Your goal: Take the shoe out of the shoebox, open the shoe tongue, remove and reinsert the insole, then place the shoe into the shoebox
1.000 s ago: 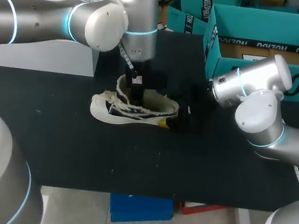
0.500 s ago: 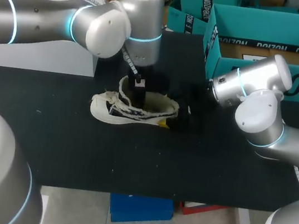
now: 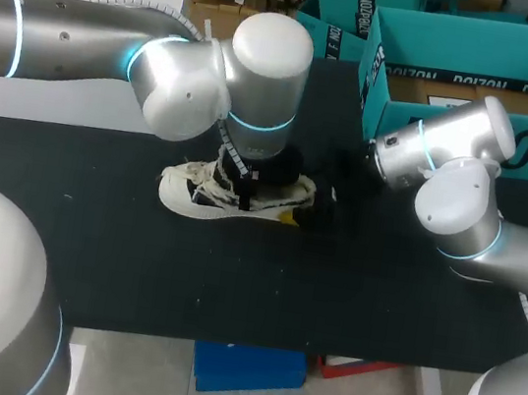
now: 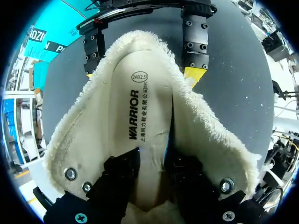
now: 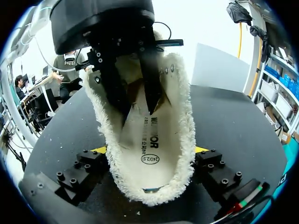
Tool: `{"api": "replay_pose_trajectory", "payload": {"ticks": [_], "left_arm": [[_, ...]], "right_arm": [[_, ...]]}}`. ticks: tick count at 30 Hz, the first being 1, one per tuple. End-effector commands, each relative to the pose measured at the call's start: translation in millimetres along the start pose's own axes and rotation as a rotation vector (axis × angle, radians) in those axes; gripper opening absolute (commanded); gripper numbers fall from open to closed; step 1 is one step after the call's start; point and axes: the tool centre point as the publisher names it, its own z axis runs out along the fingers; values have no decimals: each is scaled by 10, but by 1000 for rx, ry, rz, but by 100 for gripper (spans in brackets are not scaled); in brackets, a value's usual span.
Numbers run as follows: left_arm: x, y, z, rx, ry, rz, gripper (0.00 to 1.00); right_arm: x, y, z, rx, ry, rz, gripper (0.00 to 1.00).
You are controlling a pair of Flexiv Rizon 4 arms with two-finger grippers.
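On the table (image 3: 90,231), right gripper (image 5: 150,150) clamps the heel of a cream, fleece-lined shoe (image 3: 181,191); left gripper (image 4: 153,159) (grip unclear) sits inside

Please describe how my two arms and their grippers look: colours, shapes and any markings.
Both the left arm and the right arm are smooth silver-grey tubes with rounded joints, each ringed by a glowing light-blue band. The left gripper has two slim black fingers studded with bolts. The right gripper has blocky black fingers with bolt heads and yellow tips.
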Motion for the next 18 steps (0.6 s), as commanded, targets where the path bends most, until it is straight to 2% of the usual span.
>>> {"api": "replay_pose_trajectory", "payload": {"ticks": [1, 8, 18], "left_arm": [[121, 66, 620, -11, -172, 12, 35], [30, 167, 818, 9, -273, -19, 32], [-120, 233, 828, 122, -369, -92, 27]], "right_arm": [[-12, -13, 9, 1, -2, 2, 0], [-12, -13, 9, 1, -2, 2, 0], [-12, -13, 9, 1, -2, 2, 0]]}}
